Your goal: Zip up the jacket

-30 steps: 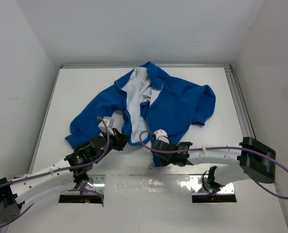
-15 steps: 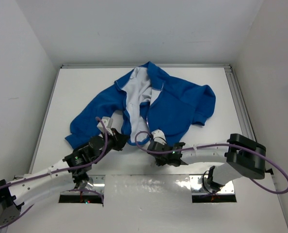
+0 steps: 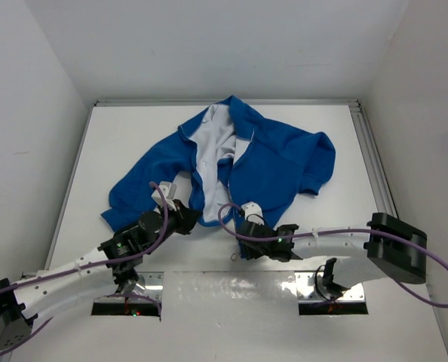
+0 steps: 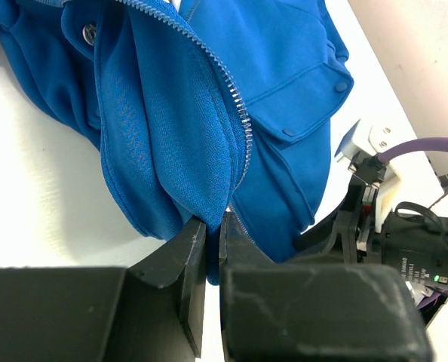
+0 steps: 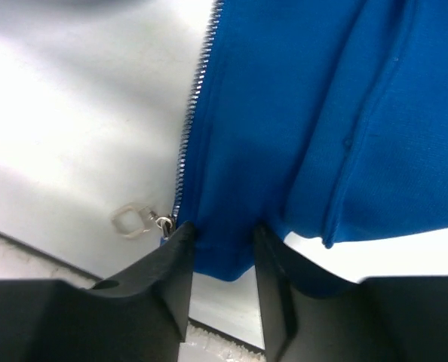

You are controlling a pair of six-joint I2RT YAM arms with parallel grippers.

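The blue jacket (image 3: 277, 162) lies open on the white table, its white lining (image 3: 209, 143) showing. My left gripper (image 3: 192, 220) is shut on the bottom hem of the jacket's left front panel (image 4: 171, 136); the pale zipper teeth (image 4: 235, 105) run along that edge, and the gripper (image 4: 213, 237) pinches the fabric. My right gripper (image 3: 243, 240) is open around the bottom corner of the right front panel (image 5: 284, 113). In the right wrist view, blue fabric fills the gap of the gripper (image 5: 222, 241). The zipper slider and its square pull tab (image 5: 130, 219) sit just left of the left finger.
A metal rail (image 3: 371, 151) runs along the table's right side. White walls close in the left, back and right. A shiny metal plate (image 3: 231, 290) lies at the near edge between the arm bases. The right arm's wrist (image 4: 390, 226) is close to my left gripper.
The right arm folded toward the left half a second ago, then stretched back to about where it was. The left arm and the jacket have hardly moved.
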